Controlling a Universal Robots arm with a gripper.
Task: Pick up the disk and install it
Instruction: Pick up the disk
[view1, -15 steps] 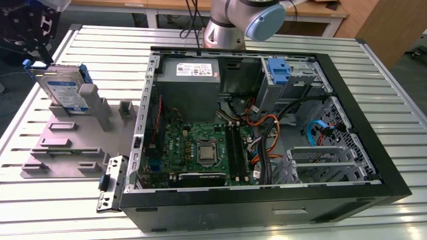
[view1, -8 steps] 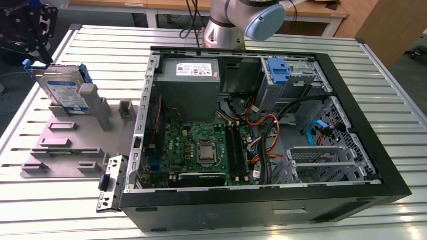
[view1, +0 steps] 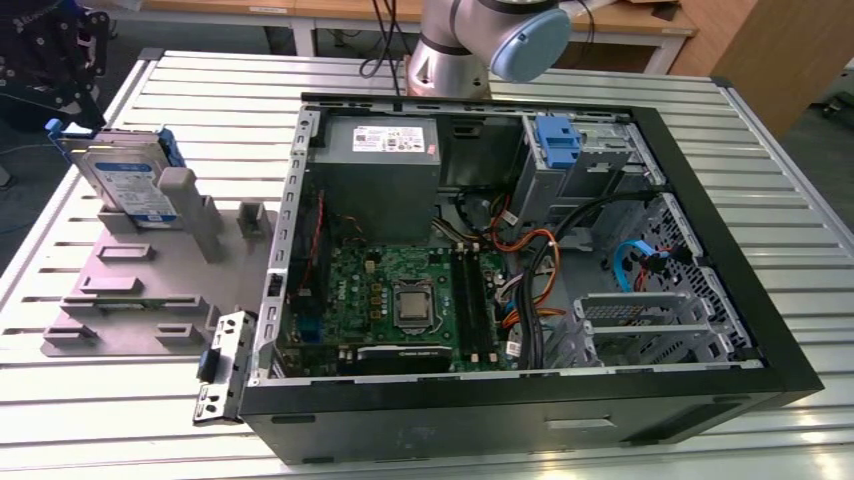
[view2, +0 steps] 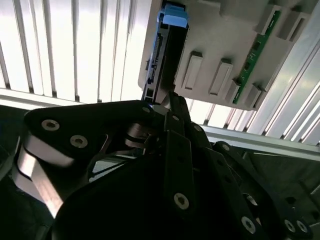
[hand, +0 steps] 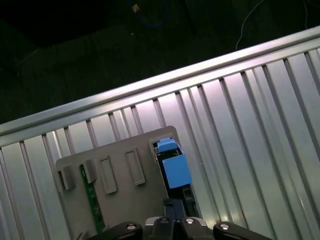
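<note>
Exterior view: disk (view1: 130, 182) upright on edge

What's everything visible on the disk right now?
The disk is a flat silver metal drive with a white-and-blue label, framed by a blue plastic carrier. It stands on edge, slightly tilted, in a slot of the grey fixture on the slatted table, at the exterior view's left of the open computer case. The gripper is right at its end; contact is unclear.
</note>
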